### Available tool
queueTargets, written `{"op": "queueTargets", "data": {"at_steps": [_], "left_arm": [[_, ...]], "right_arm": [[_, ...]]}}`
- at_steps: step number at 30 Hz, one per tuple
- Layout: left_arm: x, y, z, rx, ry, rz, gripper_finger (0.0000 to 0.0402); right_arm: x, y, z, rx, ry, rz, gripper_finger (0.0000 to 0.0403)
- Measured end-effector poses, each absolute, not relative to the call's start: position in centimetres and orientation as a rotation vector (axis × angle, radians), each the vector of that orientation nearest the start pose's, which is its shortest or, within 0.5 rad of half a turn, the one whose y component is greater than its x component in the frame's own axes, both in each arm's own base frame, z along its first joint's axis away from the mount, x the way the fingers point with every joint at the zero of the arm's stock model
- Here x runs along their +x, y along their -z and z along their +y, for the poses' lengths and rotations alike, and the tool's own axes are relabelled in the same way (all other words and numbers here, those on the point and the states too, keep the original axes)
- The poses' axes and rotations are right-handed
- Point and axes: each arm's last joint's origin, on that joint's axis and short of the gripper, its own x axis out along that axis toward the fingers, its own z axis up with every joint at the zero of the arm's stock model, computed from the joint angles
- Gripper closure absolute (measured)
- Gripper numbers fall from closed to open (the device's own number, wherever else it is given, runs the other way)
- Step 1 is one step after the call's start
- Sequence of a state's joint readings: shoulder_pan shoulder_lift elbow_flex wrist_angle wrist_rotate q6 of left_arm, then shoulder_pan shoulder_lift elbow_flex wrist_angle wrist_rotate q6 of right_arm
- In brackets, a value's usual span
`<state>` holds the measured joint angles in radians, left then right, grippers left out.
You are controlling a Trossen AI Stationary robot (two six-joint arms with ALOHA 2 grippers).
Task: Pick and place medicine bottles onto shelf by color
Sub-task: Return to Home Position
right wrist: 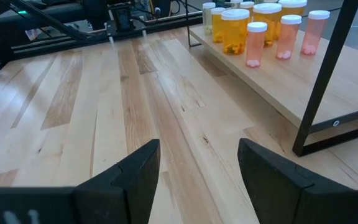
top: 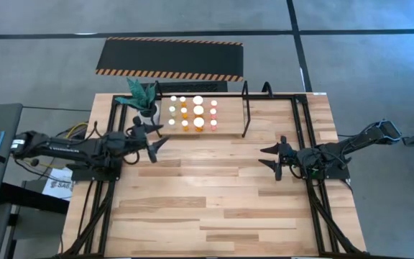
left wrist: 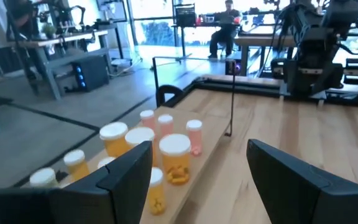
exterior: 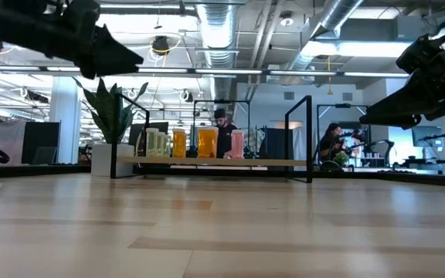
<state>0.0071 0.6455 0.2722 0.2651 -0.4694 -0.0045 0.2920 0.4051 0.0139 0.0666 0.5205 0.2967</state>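
Over the desk (top: pixel 207 208), short of the shelf (top: pixel 230 115), the left hand (top: pixel 155 138) hovers by its left front corner and the right hand (top: pixel 267 157) off its right front corner, each with fingers spread wide and gripping nothing. Twelve white-capped medicine bottles (top: pixel 198 110) stand on the shelf's left two-thirds in four columns of three, yellow through orange to pink. A green plant (top: pixel 141 95) sits at the shelf's left end; a hazard-striped mat (top: pixel 169 57) lies on the floor beyond.
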Motion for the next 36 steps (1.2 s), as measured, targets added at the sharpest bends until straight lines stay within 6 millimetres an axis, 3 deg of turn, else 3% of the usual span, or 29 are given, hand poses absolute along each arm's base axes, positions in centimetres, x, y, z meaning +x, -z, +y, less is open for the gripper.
{"op": "queueTargets", "data": {"at_steps": [16,36], "left_arm": [[12.9,-17.3,1.3,-0.010,-0.429,-0.054,0.0151],[12.8,-16.6,1.5,-0.023,-0.509,0.005,0.0152]], "right_arm": [[11.4,-14.0,1.9,0.165,0.268,0.262,0.0163],[11.4,-14.0,1.9,0.165,0.268,0.262,0.0163]]}}
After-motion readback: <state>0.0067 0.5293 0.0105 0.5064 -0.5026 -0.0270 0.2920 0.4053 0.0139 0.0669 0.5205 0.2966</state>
